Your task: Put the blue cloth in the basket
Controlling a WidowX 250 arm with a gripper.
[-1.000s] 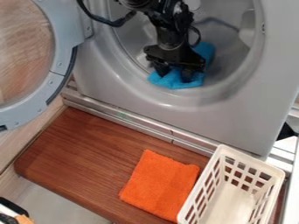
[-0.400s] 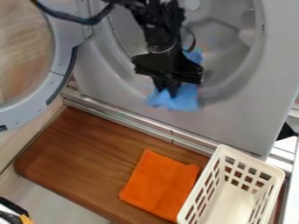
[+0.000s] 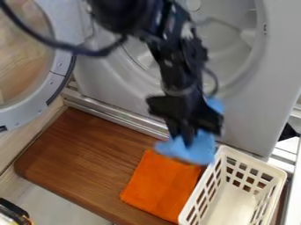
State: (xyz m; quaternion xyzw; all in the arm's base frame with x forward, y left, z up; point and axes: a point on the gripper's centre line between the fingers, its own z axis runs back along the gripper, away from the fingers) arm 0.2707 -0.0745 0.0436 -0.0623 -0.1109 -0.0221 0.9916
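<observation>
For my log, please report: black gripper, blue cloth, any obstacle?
Black gripper holding blue cloth. Cloth outside rectangular white plastic basket, near orange cloth. Possible obstacle: basket's rim.

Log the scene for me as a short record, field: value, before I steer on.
gripper: in front of the machine, above the wooden board
held: blue cloth, bunched in the fingers
cloth status: outside the drum, not yet in the basket
basket: white, slotted, lower right, open top
orange cloth: flat on the wooden board, left of the basket
machine door: swung open, upper left
</observation>
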